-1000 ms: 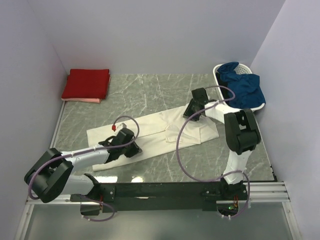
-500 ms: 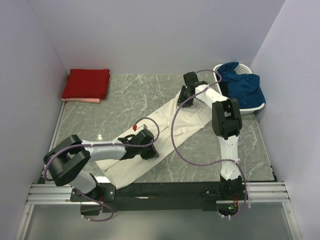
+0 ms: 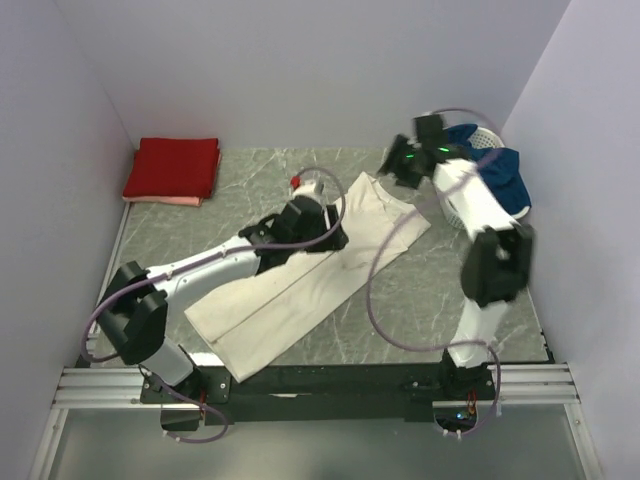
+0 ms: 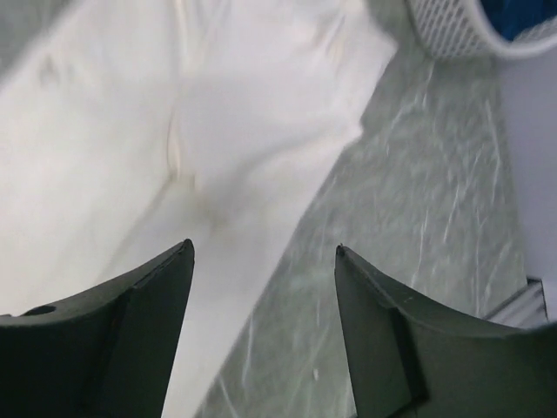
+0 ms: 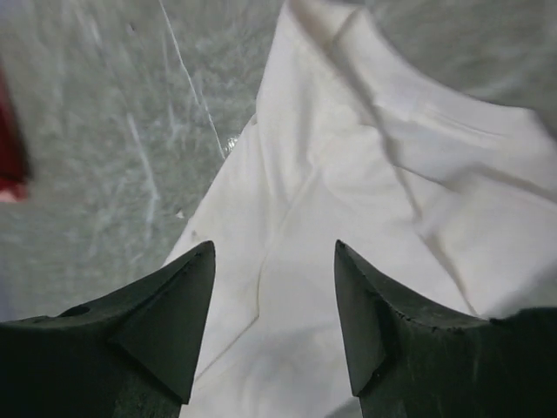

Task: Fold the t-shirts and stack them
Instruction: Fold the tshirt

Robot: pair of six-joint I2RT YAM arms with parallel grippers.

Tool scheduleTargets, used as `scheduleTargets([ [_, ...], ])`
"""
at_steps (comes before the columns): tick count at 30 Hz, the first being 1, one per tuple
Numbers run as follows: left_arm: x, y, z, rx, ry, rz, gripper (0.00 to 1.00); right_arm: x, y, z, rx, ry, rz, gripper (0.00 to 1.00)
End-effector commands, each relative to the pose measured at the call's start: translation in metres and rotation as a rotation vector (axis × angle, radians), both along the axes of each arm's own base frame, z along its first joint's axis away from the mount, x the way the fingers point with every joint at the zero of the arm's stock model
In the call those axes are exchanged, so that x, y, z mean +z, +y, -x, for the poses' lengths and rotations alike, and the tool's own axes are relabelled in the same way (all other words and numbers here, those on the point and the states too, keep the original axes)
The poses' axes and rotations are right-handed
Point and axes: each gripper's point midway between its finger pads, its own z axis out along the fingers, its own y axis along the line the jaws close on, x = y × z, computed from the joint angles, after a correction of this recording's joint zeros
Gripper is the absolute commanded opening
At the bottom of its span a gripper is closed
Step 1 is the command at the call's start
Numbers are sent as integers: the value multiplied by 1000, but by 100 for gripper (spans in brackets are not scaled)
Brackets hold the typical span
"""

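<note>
Top view: cream t-shirt point(image 3: 300, 290) lies flat on the marble table point(image 3: 450, 280) as a long diagonal strip, near-left edge to far right, with a lengthwise crease down the middle. Left gripper point(image 3: 325, 232) sits at the strip's far-left edge about midway up. Right gripper point(image 3: 398, 172) is at the shirt's far end, just beside the white basket point(image 3: 445, 195). Can't judge finger gaps from this angle. Red t-shirt point(image 3: 172, 165) is folded in the far-left corner, stacked on the pale pink t-shirt point(image 3: 165, 201), of which only an edge shows, well apart from both arms. Blue cloth point(image 3: 490, 175) fills the basket and hangs over its rim. Left wrist: left gripper point(image 4: 263, 252) has its fingers point(image 4: 130, 340) spread wide with nothing between them. It hangs above the cream t-shirt point(image 4: 218, 131), whose edge runs diagonally under the gap. There is bare table point(image 4: 418, 226) to the right, and the basket point(image 4: 452, 30) with blue cloth point(image 4: 522, 13) is in the top-right corner. Right wrist: right gripper point(image 5: 274, 252) is also wide apart and holding nothing. The cream t-shirt point(image 5: 348, 174) is below it, with its folded, wrinkled end toward the top and a seam line running under the gap. Table point(image 5: 113, 113) is on the left, and a sliver of the red t-shirt point(image 5: 9, 148) shows at the left border. Can't tell whether either set of fingertips touches the cloth.
</note>
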Motion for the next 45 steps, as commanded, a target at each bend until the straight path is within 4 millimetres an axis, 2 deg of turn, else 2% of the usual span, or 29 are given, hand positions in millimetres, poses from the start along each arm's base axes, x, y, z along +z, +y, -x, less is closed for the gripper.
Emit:
scheduleTargets([
  [1, 10, -5, -50, -128, -183, -146, 71, 82, -57, 25, -148, -190, -145, 64],
  [2, 27, -11, -64, -167, -257, -172, 74, 110, -73, 41, -183, -262, -161, 64],
  [3, 27, -15, -71, -208, -286, -188, 80, 115, -79, 51, -200, -283, -169, 64],
  [4, 13, -20, -80, -245, -287, -221, 83, 103, -78, 64, -207, -267, -182, 65],
  [5, 22, -25, -91, -285, -338, -253, 85, 126, -89, 80, -232, -336, -196, 65],
  [6, 16, -29, -95, -324, -332, -275, 89, 129, -90, 89, -235, -353, -202, 65],
  [7, -8, -32, -104, -360, -298, -318, 90, 131, -91, 106, -244, -373, -206, 65],
  [8, 3, -43, -113, -406, -344, -330, 92, 132, -91, 114, -247, -386, -208, 66],
  [9, -10, -42, -113, -440, -314, -370, 94, 134, -90, 122, -241, -400, -219, 66],
  [10, -35, -47, -116, -478, -275, -403, 96, 125, -90, 129, -241, -390, -217, 66],
  [11, -30, -54, -122, -513, -305, -409, 98, 133, -92, 139, -246, -420, -210, 66],
  [13, -51, -63, -120, -569, -277, -408, 99, 133, -90, 152, -230, -431, -211, 66],
  [17, -72, -76, -117, -633, -262, -392, 99, 124, -82, 168, -193, -427, -227, 66],
  [18, -81, -80, -112, -651, -250, -391, 99, 115, -82, 171, -191, -411, -224, 66],
  [24, -105, -94, -101, -703, -278, -475, 99, 98, -81, 179, -177, -391, -211, 66],
  [28, -121, -92, -112, -632, -253, -546, 99, 93, -79, 179, -162, -383, -214, 66],
  [29, -128, -86, -113, -608, -221, -580, 100, 91, -78, 179, -158, -378, -215, 66],
  [30, -146, -80, -116, -598, -192, -622, 99, 91, -78, 178, -155, -379, -214, 66],
  [32, -146, -78, -128, -511, -154, -644, 99, 89, -76, 178, -145, -371, -217, 66],
  [33, -170, -66, -124, -509, -79, -693, 99, 90, -75, 177, -139, -372, -219, 66],
  [34, -162, -70, -133, -461, -79, -679, 99, 88, -74, 175, -134, -367, -222, 66],
  [36, -179, -54, -143, -405, -2, -683, 99, 90, -72, 174, -122, -367, -227, 66],
  [38, -178, -44, -151, -328, 70, -626, 99, 90, -71, 171, -115, -362, -229, 66],
  [39, -179, -28, -163, -280, 108, -591, 99, 91, -69, 171, -111, -363, -231, 66],
  [41, -182, -11, -172, -191, 178, -519, 99, 91, -69, 168, -108, -360, -231, 66],
  [42, -184, 14, -184, -116, 213, -502, 99, 89, -68, 166, -103, -355, -231, 66],
  [43, -183, 23, -191, -44, 239, -460, 99, 88, -67, 165, -99, -349, -234, 66],
  [44, -174, 34, -199, 8, 242, -426, 100, 89, -66, 164, -91, -348, -234, 66],
  [45, -183, 62, -205, 73, 291, -395, 99, 85, -64, 162, -87, -330, -237, 66],
])
